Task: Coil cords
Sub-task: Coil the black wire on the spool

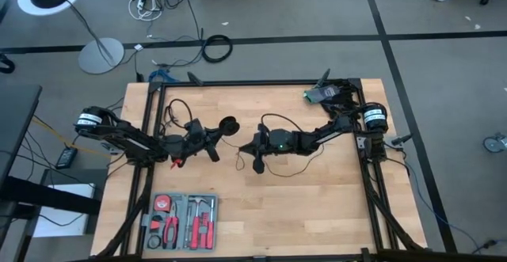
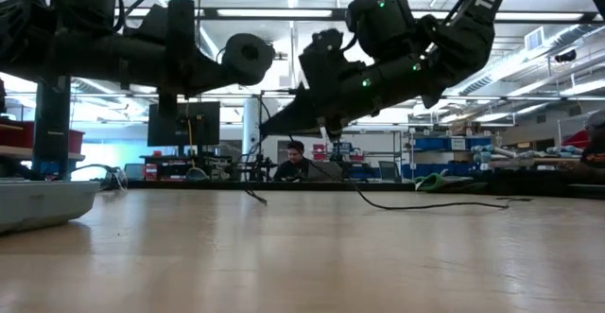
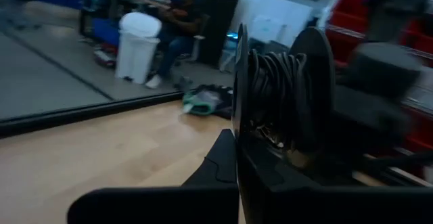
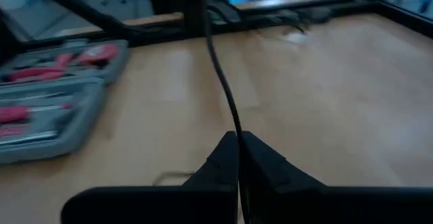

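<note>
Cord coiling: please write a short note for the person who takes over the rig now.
Left pincer: shut on the round spool, held above the table at centre-left; some cord is already wound on it.
Right pincer: shut on the thin black cord, above the table's middle.
Cord: part still lies loose on the wood, trailing toward the right arm's side.
Done: part of the winding. Left: wind the loose remainder onto the spool.
Grey tool case sits at the front left.

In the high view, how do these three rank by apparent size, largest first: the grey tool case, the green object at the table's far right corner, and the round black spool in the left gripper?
1. Grey tool case, clearly largest.
2. Green object.
3. Spool, only slightly smaller than the green object; these two are close, so their order is unsure.
</note>
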Motion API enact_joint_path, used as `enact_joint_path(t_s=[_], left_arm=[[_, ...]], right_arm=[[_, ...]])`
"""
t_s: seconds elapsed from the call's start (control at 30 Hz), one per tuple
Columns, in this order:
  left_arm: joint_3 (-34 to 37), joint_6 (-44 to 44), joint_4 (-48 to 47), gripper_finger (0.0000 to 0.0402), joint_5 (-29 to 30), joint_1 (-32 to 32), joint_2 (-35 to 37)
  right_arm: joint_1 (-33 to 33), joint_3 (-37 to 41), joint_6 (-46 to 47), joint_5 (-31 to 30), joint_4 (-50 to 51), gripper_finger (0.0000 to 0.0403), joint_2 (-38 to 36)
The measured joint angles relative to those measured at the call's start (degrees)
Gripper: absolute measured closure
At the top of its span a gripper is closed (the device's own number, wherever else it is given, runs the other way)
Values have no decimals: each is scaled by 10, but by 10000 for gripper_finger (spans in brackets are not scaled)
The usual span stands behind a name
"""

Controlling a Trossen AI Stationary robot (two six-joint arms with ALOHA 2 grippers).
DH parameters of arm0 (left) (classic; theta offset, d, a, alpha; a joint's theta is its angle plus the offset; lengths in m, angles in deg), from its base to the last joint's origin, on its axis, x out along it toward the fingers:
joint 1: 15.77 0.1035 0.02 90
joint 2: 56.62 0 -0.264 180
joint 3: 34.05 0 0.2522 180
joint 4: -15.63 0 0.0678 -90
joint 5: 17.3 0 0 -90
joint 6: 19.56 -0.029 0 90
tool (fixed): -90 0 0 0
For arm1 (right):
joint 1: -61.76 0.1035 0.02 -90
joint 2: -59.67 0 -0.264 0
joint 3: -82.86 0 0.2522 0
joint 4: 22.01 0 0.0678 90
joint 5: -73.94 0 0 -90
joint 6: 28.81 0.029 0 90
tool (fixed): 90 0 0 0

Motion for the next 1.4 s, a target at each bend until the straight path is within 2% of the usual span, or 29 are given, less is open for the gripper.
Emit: enact_joint_path(t_s=[0.17,0.3,0.67,0.8,1.07,1.4], left_arm=[[0,-2,2,402,-50,0,0],[0,-20,-16,402,-56,-1,0],[0,-15,-146,402,41,-1,0],[-15,-13,-190,402,57,-1,0],[-78,-15,-331,402,70,-1,0],[-94,-14,-337,402,84,0,0]], right_arm=[[-38,-1,32,-1,30,401,0],[-63,0,75,-3,94,401,-17],[-70,0,87,-2,171,402,-128],[-70,-9,90,5,182,402,-134],[-66,-77,55,10,255,403,-131],[-47,-103,30,24,256,401,-130]])
